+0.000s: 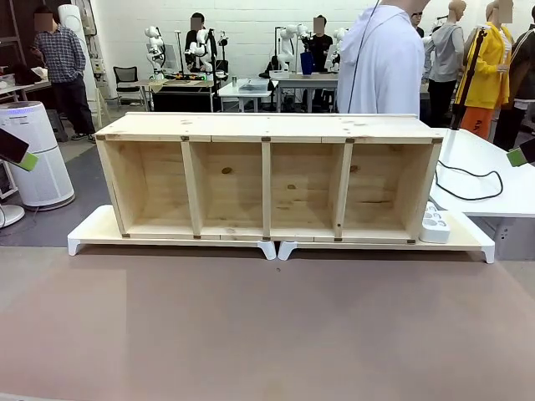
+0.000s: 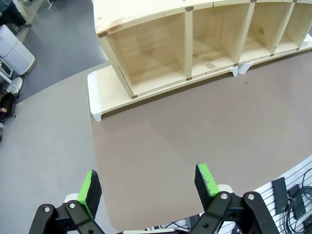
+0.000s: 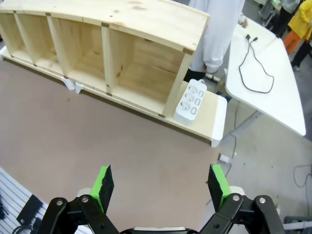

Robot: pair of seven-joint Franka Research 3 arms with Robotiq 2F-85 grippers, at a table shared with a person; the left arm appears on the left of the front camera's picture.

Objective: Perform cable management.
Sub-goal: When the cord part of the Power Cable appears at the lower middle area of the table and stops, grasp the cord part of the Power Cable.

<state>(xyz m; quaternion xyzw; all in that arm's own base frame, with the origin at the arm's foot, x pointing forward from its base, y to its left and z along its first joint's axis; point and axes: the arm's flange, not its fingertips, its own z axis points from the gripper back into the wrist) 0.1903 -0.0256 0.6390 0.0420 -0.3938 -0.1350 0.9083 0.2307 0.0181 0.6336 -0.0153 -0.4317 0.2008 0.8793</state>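
Brown table [image 1: 267, 334] fronting wooden shelf [image 1: 267, 127]; cable [image 3: 241, 73] loose on white side table [image 3: 285, 100]; left gripper [image 2: 148, 187] and right gripper [image 3: 161, 184] fingers spread wide, empty.

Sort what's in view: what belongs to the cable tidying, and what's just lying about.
Job: cable, lying on the white side table.
Lying about: wooden shelf, white power strip beside its end, white risers underneath.

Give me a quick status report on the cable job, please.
Left gripper open, empty; right gripper same. Cable loose on white side table, untouched. Power strip and person nearby.
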